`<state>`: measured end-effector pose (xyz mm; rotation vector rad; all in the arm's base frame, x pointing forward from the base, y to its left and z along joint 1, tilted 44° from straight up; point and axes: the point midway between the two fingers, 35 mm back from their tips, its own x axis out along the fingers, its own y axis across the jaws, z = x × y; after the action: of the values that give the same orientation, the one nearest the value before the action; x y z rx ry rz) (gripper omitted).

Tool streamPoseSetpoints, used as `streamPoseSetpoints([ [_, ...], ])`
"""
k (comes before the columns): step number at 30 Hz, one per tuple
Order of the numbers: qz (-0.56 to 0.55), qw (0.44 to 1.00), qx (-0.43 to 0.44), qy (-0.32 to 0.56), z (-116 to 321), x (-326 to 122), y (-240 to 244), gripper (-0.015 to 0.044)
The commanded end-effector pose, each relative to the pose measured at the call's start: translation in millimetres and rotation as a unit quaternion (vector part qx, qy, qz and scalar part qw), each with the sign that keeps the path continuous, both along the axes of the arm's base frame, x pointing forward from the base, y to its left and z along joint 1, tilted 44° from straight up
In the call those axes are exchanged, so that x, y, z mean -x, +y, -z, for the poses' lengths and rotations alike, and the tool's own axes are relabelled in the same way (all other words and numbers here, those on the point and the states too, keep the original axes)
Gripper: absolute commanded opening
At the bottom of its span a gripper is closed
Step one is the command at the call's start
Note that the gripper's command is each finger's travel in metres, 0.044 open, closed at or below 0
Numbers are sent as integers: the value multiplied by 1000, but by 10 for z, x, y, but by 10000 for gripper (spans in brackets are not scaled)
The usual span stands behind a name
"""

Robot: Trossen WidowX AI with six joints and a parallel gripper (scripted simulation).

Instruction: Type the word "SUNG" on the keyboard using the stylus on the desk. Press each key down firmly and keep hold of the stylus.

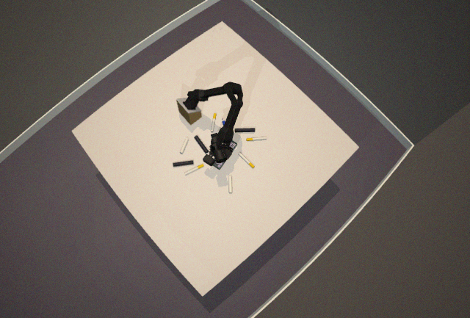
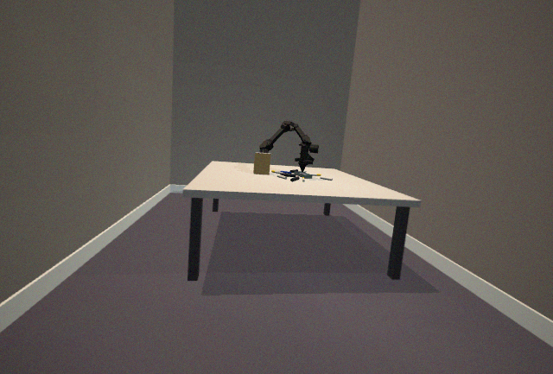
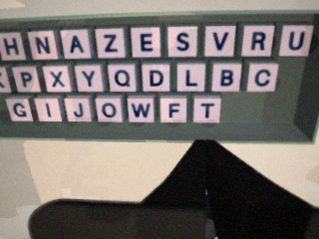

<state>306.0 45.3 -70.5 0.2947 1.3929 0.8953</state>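
Note:
My gripper (image 3: 203,148) (image 2: 302,170) is shut, with nothing seen between its fingertips. The tips point down close to the keyboard (image 3: 125,131) (image 1: 219,166), and in the wrist view they appear just below its lower rim, under the T key (image 3: 206,110). The S key (image 3: 182,42) and N key (image 3: 43,45) are in the top row, with the U key (image 3: 296,41) at its right end. The G key (image 3: 20,110) is at the lower left. A blue stylus (image 1: 223,122) lies on the desk beside the arm, partly hidden by it. The arm hides much of the keyboard in the top view.
Black bars (image 1: 244,130) (image 1: 200,143) (image 1: 183,163), white sticks (image 1: 183,145) (image 1: 230,184) and several white-and-yellow sticks (image 1: 256,138) (image 1: 194,169) lie around the keyboard. The arm's base stands on a brown block (image 1: 194,117) (image 2: 262,163).

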Motion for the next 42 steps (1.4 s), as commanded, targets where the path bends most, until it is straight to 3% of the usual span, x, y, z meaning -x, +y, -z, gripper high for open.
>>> streamPoseSetpoints([
  [1, -3, 1000, 3, -3, -10, 19, -1, 0],
  [12, -3, 1000, 1, -2, -472, 285, 463, 0],
  [25, -3, 1000, 1, -2, -472, 285, 463, 0],
  [31, -3, 1000, 3, -2, -885, 235, 63, 0],
  [42, 3, 1000, 0, -4, -866, 217, 72, 0],
])
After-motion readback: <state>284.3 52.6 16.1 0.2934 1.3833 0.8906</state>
